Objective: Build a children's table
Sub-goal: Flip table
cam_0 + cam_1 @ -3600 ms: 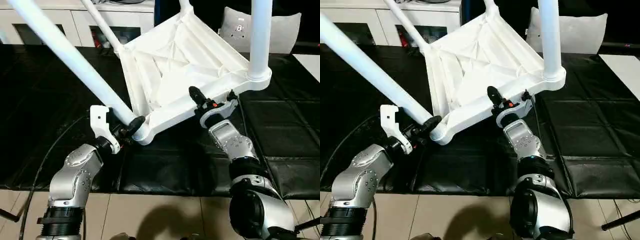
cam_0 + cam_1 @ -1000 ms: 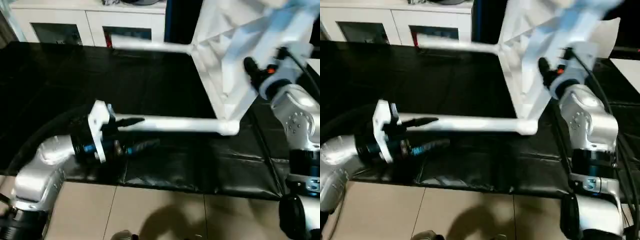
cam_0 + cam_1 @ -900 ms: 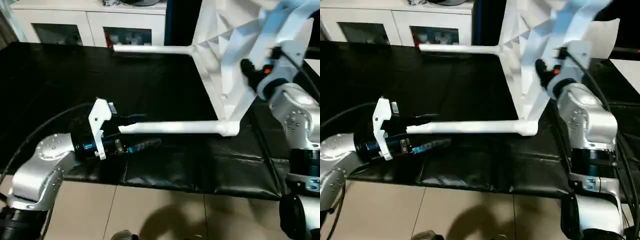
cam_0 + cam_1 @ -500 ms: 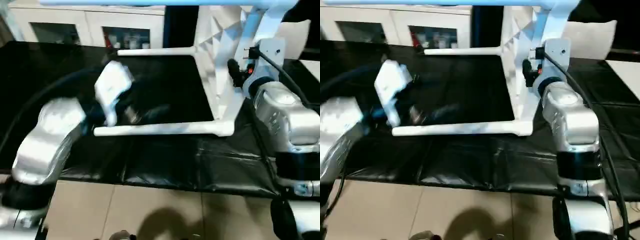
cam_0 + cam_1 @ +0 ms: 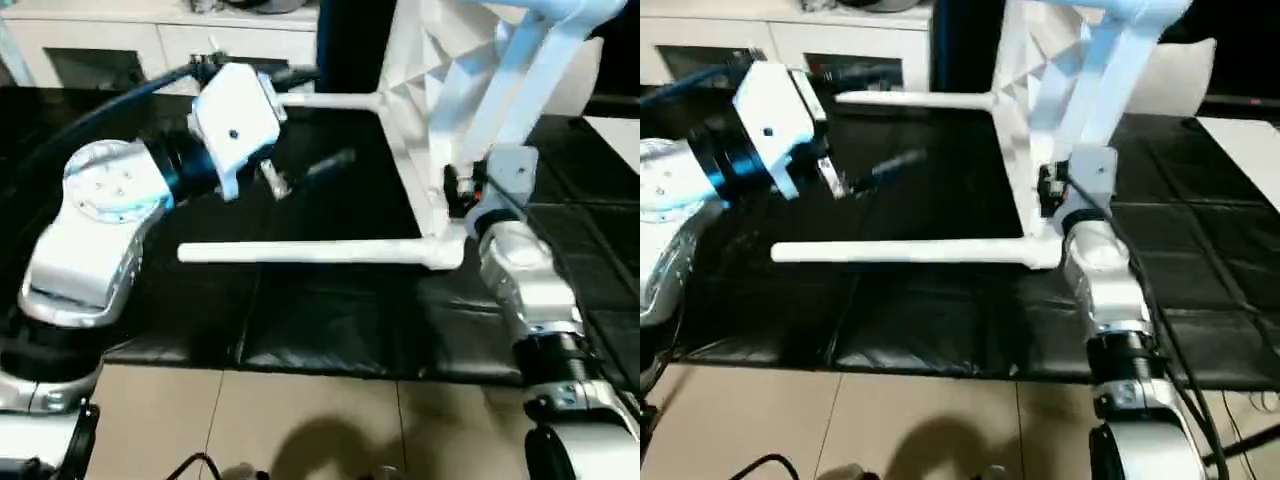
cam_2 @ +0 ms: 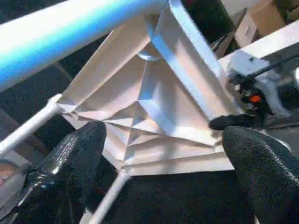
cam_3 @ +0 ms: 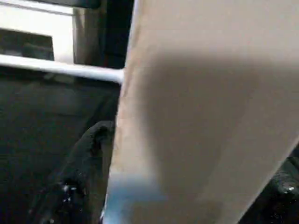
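Note:
The children's table stands tipped on its side on the black surface, its white top (image 5: 420, 80) on edge at the right. One leg (image 5: 310, 252) runs level toward the left just above the cover. A second leg (image 5: 330, 100) runs level farther back, and a third leg (image 5: 520, 70) runs level high up. My left gripper (image 5: 310, 170) hangs in the air above the near leg, open and empty, its fingers (image 6: 74, 154) wide apart and aimed at the ribbed underside (image 6: 154, 107). My right gripper (image 5: 460, 185) sits at the top's lower near corner, with a white part of the table (image 7: 196, 102) right against it.
A white cabinet with glass doors (image 5: 100, 50) stands behind the black-covered work surface (image 5: 300, 320). Tiled floor (image 5: 300, 420) lies in front of it. A white cushion-like object (image 5: 1180, 70) sits at the back right, and a black cable (image 5: 110, 95) arcs over my left arm.
My left gripper has left the near leg's free end and risen up and back, empty. The right arm has come lower and nearer beside the top. The view has shifted.

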